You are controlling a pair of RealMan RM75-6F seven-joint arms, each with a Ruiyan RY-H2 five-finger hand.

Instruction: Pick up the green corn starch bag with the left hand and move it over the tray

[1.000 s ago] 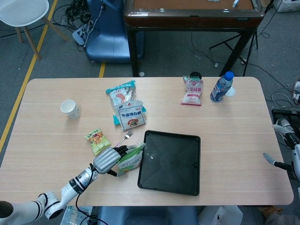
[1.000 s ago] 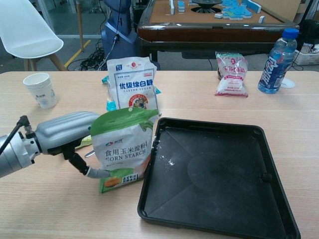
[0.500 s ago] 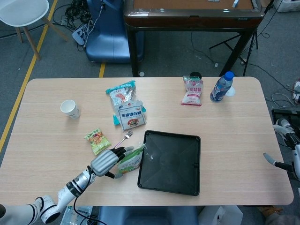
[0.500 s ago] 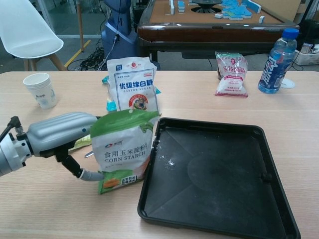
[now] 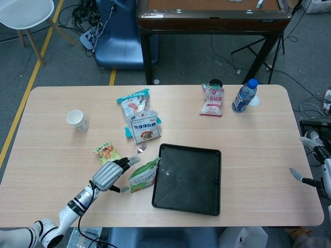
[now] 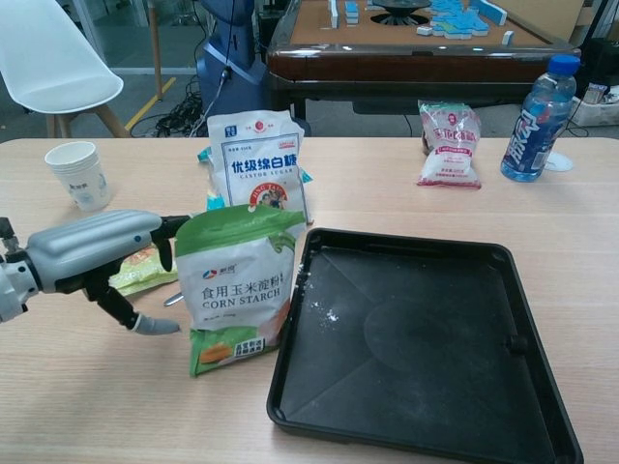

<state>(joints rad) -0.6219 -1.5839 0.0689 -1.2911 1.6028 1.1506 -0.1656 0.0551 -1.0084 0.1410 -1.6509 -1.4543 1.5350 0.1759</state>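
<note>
The green corn starch bag (image 6: 240,287) stands upright on the table against the left rim of the black tray (image 6: 416,338). My left hand (image 6: 92,247) is just left of the bag with its fingers spread. Its fingertips (image 6: 175,224) reach the bag's upper left edge, and the thumb is clear of the bag. In the head view the left hand (image 5: 108,175) sits beside the bag (image 5: 144,174), left of the tray (image 5: 192,182). Only part of my right hand (image 5: 312,164) shows at the right edge, off the table.
A white sugar bag (image 6: 255,162) and a snack bag (image 5: 133,103) lie behind the corn starch bag. A small green packet (image 5: 106,152) and a fork (image 5: 137,151) lie near my left hand. A paper cup (image 6: 79,174), a pink-white bag (image 6: 449,143) and a water bottle (image 6: 539,118) stand further off.
My left hand has let go of the corn starch bag and drawn back to the left. The bag stays standing against the tray rim.
</note>
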